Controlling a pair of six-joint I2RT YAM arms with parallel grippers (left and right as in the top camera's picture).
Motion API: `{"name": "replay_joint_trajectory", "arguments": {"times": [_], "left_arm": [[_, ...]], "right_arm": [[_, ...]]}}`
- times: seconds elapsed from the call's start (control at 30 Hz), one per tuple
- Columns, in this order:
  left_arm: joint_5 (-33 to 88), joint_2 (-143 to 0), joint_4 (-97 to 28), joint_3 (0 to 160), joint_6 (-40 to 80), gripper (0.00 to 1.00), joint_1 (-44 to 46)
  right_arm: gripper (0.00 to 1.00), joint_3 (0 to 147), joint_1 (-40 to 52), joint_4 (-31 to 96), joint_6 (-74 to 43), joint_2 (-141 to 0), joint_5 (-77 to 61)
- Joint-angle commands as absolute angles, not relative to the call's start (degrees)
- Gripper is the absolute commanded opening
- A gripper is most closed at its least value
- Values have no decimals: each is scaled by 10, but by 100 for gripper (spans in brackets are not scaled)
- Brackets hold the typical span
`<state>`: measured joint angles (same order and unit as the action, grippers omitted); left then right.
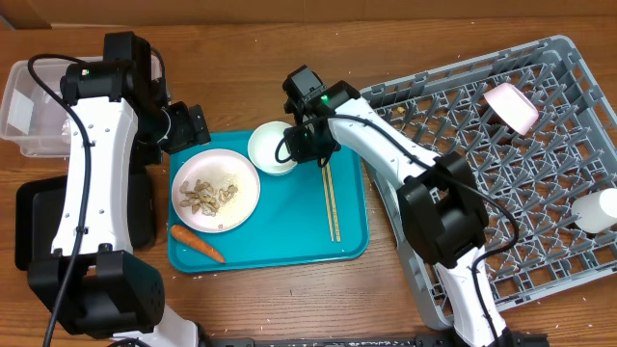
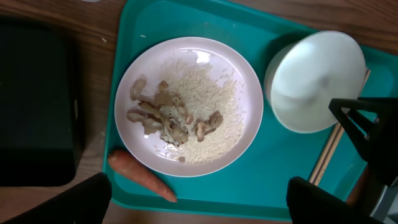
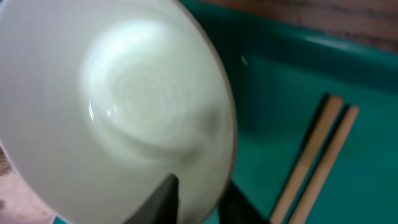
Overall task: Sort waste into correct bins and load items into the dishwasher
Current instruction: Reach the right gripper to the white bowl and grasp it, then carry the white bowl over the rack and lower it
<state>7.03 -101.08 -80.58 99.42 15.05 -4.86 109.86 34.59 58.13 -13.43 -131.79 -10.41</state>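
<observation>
Right gripper (image 1: 299,149) has its jaws closed on the bowl's (image 1: 270,146) 3 o'clock rim, apparently to lift it to the rack (image 1: 540,193). Left gripper (image 2: 208,200) hovers over the plate (image 2: 140,65), jaws wide.

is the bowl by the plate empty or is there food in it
Empty: the white bowl shows only a bare, glossy inside in both wrist views, with nothing lying in it.

The serving tray (image 1: 289,246) sits mid-bench (image 1: 318,299). On it the plate (image 1: 251,173) lies left, carrying nut-shell scraps (image 1: 201,198) and rice (image 1: 229,190). A bowl (image 1: 270,152) sits behind it to the right, chopsticks (image 1: 333,202) lie right of it, and a carrot (image 1: 197,244) lies in front. Right of the tray, the dish rack (image 1: 540,193) holds a second bowl (image 1: 511,106) and a cup (image 1: 598,209). The tub (image 1: 24,111) sits far left, with the shallow tray (image 1: 34,217) before it.
</observation>
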Motion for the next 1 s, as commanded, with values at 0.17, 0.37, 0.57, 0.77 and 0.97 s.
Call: {"name": "replay_joint_trajectory", "arguments": {"times": [0.17, 0.37, 0.57, 0.77, 0.97], "left_arm": [[71, -1000, -806, 990, 159, 92, -45], [70, -1000, -804, 990, 159, 92, -45], [71, -1000, -794, 990, 159, 93, -45], [71, -1000, -785, 990, 159, 93, -45], [71, -1000, -778, 990, 159, 93, -45]], "right_arm": [[4, 1108, 339, 586, -142, -1314, -49], [4, 1192, 310, 644, -131, -1268, 68], [4, 1287, 251, 713, -87, -1170, 180], [4, 1286, 175, 795, -166, -1133, 387], [4, 1243, 116, 950, -512, -1140, 650]]}}
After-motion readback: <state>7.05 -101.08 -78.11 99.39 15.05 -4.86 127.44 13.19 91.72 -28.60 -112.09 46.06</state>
